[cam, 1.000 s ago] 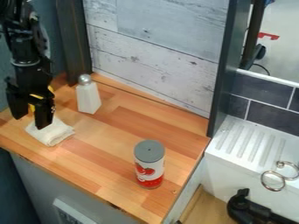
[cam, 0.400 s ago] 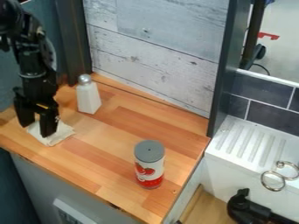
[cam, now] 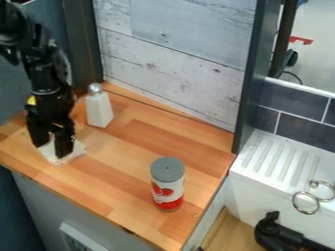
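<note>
The gripper [cam: 54,149] hangs at the left of the counter, its two fingers apart and pointing down over a folded white cloth [cam: 70,158]. The fingertips reach the cloth's level, and parts of the cloth show between and beside them. Whether they touch it, I cannot tell. A white shaker [cam: 99,109] with a silver top stands upright just right of the gripper, apart from it. Farther right, near the counter's front right edge, a red and white can [cam: 167,187] with a grey lid stands upright.
The wooden counter [cam: 137,162] meets a whitewashed plank wall [cam: 173,49] behind and a dark post [cam: 252,73] at its right. Beyond lies a white sink drainboard [cam: 278,159] with metal rings [cam: 305,202] and a black object [cam: 281,235] in front.
My gripper has come down and to the right from above the cloth to its level. The cloth looks slightly shifted. The shaker and the can have stayed put.
</note>
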Controlling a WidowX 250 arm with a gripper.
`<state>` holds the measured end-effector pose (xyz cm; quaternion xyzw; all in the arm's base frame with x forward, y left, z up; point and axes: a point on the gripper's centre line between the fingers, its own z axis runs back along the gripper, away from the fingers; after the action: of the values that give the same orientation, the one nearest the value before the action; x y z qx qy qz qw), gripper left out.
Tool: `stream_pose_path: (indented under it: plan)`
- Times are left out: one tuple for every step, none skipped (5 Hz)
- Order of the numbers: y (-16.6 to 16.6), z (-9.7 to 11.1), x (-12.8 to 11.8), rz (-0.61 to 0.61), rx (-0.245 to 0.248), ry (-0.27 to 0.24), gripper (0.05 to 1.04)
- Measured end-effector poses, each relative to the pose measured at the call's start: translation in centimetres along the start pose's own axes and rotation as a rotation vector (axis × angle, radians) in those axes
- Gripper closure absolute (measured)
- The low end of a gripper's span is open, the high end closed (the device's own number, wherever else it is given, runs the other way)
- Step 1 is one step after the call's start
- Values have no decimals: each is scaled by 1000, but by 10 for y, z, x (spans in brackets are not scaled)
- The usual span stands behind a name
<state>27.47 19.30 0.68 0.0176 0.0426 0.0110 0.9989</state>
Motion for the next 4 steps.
stream_pose_path:
  plan:
    - [-13,-5,1,-9,-16,-5,83]
    - [-42,-10,5,-56,-20,8,83]
    - [-72,-8,3,-67,-46,36,83]
    - [-100,-6,3,-67,-82,59,83]
